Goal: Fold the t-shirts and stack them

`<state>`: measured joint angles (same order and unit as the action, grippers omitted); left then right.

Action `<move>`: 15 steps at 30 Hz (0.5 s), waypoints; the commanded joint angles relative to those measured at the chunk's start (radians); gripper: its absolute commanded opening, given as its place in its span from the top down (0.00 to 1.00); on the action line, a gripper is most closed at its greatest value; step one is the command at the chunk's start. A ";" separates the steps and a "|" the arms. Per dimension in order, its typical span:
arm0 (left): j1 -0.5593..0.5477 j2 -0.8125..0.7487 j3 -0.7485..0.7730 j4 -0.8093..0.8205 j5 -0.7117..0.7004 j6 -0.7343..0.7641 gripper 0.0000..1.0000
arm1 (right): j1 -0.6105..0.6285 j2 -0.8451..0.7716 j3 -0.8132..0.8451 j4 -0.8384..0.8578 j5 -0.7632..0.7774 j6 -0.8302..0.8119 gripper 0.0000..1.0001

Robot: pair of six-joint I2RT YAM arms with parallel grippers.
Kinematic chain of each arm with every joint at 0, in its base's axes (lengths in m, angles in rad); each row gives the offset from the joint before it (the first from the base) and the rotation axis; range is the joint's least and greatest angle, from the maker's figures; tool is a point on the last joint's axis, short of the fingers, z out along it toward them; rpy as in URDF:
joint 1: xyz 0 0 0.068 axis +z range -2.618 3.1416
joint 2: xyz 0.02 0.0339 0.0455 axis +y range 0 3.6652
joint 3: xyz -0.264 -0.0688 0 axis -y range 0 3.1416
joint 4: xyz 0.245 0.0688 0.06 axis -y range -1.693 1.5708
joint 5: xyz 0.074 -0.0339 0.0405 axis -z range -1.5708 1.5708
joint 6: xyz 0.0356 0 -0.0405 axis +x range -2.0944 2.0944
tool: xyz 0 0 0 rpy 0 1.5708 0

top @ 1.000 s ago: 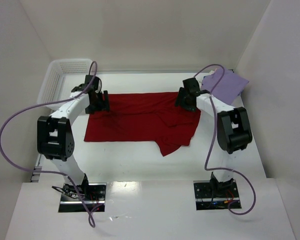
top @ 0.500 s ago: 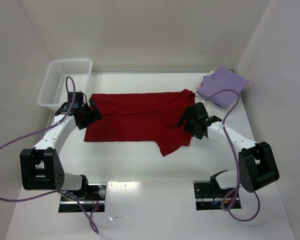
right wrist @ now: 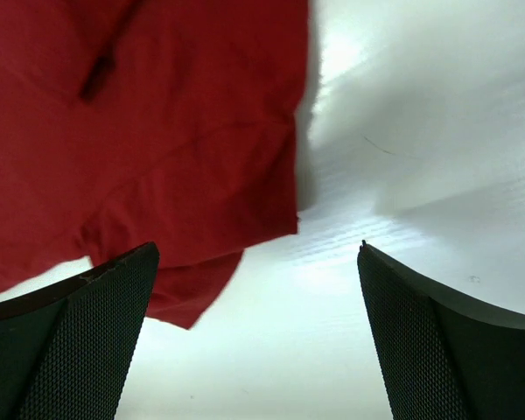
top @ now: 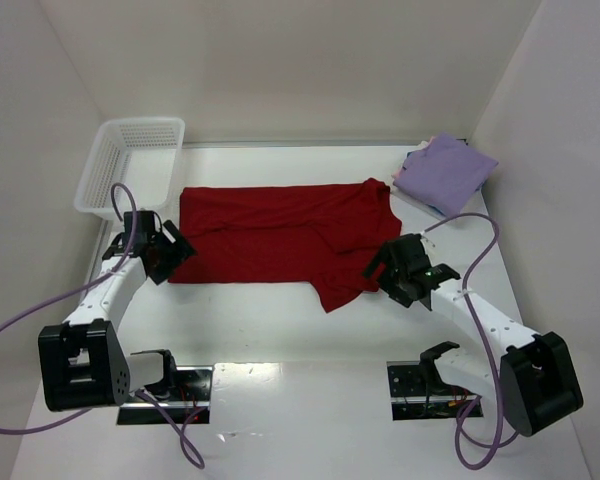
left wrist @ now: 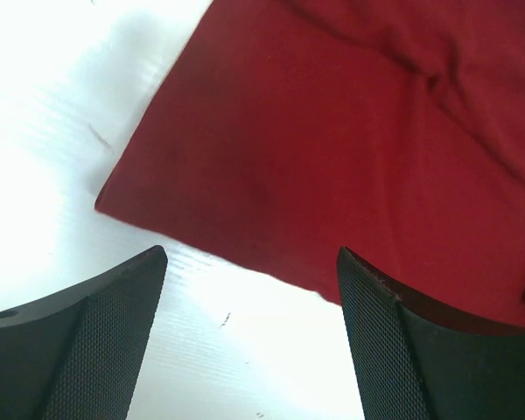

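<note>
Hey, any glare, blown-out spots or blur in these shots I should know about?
Top view: sharp, evenly lit, with a glossy reflection on the near strip of the table. Left wrist view: the table blows out white at upper left; the red t-shirt looks slightly soft. Right wrist view: glare streaks the table beside the shirt's edge, which casts a soft shadow.

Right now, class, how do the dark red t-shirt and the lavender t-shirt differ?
The dark red t-shirt lies spread out in the middle; the lavender t-shirt is folded square in the far right corner. The red one covers far more table than the lavender one. The red one is creased on its right side; the lavender one looks smooth. Both are plain.
</note>
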<state>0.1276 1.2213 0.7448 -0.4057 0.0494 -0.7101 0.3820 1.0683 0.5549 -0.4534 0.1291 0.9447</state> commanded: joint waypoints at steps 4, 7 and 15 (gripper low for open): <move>0.006 -0.060 -0.030 0.011 -0.071 -0.063 0.14 | 0.008 0.018 -0.036 0.071 -0.008 0.003 0.04; 0.006 -0.085 -0.048 0.001 -0.091 -0.074 0.14 | 0.017 0.039 -0.045 0.093 -0.017 0.003 0.12; 0.027 -0.085 -0.058 0.001 -0.105 -0.088 0.14 | 0.044 0.165 -0.001 0.140 -0.008 -0.043 0.27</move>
<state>0.1364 1.1519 0.6971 -0.4152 -0.0357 -0.7712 0.3939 1.2114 0.5289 -0.3546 0.1089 0.9215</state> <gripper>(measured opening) 0.862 0.750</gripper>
